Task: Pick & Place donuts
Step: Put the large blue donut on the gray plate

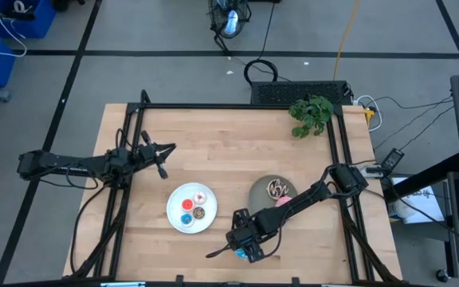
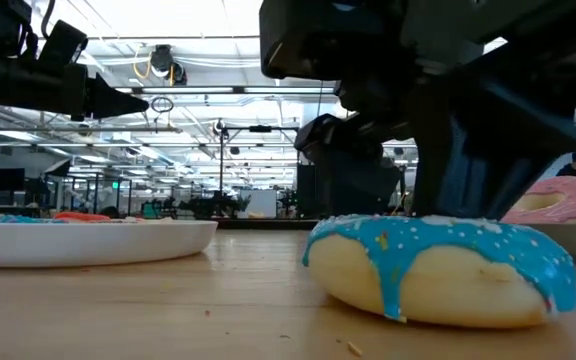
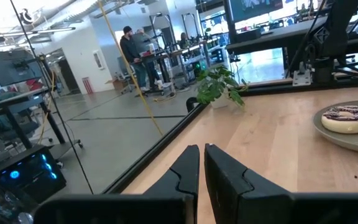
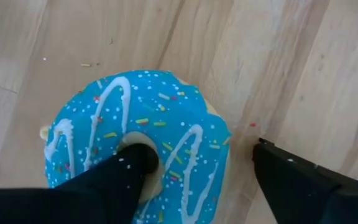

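Observation:
The blue sprinkled donut (image 4: 142, 137) lies flat on the wooden table near its front edge, and it also shows in the low view (image 2: 448, 270) and the high view (image 1: 242, 254). My right gripper (image 4: 199, 152) is open right over it, pointing down. Four tiny donuts (image 1: 192, 206) lie on the white plate (image 1: 175, 222). The dark drizzled donut (image 1: 276, 188) and the pink donut (image 1: 284, 201) lie on the grey plate (image 1: 258, 193). My left gripper (image 1: 166, 151) is shut and empty, held above the table's left part. My right gripper comes from above, pointing down. One finger (image 4: 126, 171) reaches into the donut's hole (image 4: 151, 155). The other finger (image 4: 291, 180) stands outside the outer rim (image 4: 219, 149), a gap apart. The donut lies flat on the table.
A small green plant (image 1: 311, 114) stands at the table's far right corner. The white plate's rim (image 2: 88, 243) is to the donut's left. The grey plate (image 3: 353, 138) lies just behind the donut. People stand in the room beyond (image 3: 132, 50).

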Controlling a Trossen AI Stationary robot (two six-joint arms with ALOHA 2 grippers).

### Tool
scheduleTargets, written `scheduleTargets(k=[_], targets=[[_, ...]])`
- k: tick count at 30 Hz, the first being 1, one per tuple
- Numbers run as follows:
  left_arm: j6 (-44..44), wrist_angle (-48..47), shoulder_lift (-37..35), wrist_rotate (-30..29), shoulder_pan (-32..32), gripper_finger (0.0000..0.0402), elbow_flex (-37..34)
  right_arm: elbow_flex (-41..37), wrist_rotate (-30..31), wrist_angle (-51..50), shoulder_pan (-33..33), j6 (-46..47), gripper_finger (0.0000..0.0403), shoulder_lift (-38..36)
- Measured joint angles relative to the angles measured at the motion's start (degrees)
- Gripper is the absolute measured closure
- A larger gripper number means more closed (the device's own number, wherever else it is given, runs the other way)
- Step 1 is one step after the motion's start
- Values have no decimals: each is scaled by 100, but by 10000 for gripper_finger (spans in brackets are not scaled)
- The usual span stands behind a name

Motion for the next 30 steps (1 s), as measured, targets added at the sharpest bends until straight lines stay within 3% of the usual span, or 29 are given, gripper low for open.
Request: scheduleTargets(k=[4,13,22,30], targets=[[2,0,0,-1,0,369,0,-14,-3,23,0,-134,188,-34],[0,-35,-1,-1,2,369,0,-20,-279,-20,-82,-124,384,-39],[0,-31,0,-1,2,369,0,-48,-485,-1206,-107,484,372,-796],[0,-32,-1,1,1,369,0,-33,35,-2048,-206,1287,395,-2210]])
